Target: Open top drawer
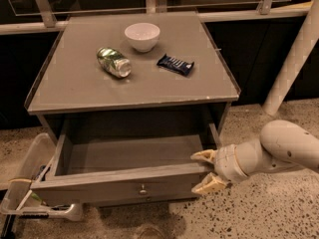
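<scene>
The top drawer (124,180) of the grey cabinet stands pulled far out, its deep grey box empty, with a small grey metal knob (143,188) at the centre of its front panel. My gripper (205,171) is at the drawer front's right end. Its two pale fingers are spread, one above (203,156) the panel's top edge and one below (208,185) beside the panel's right end. They hold nothing. The white arm reaches in from the right.
On the cabinet top (75,88) lie a white bowl (142,36), a crushed green can (114,62) and a dark blue snack bar (175,64). A clear plastic bin (30,183) stands at the lower left. A white post (294,54) leans at the right.
</scene>
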